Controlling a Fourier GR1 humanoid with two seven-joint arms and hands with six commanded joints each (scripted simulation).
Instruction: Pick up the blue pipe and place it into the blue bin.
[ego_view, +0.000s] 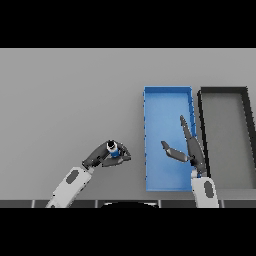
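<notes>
Left robot hand (106, 156): curled round pipe (114, 150), thumb one side, fingers other; arm in from lower left.
Right robot hand (187, 147): over blue bin (167, 92), fingers straight & spread, thumb out to left; holds nothing, idle.
Pipe: short blue piece w/ dark end cap facing up; clamped in left robot hand, just left of blue bin, outside it. Can't tell if lifted or touching table (65, 100).
Handling (judgement): prob. light, rigid, smooth plastic; round so could roll or twist in grip. Not fragile by look. Small vs. hand, so little to hold.
Grip point (judgement): mid-body, across the round, as now; cap end left free. Firm pinch needed, slippery surface likely.
Blue bin: open, long, shallow, right of centre; nothing inside seen, only right robot hand above floor. Near rim close to pipe.
Black bin (223, 91): right of blue bin, just beside it, grey floor, nothing inside seen. Not the target.
Task stage (judgement): pipe grasped, not yet in bin. Next calls for short carry rightward over near wall, then release.
Risk (judgement): right robot hand occupies mid-bin, poss. clash; drop nearer left edge safer. Pipe may roll on landing; walls should stop it.
</notes>
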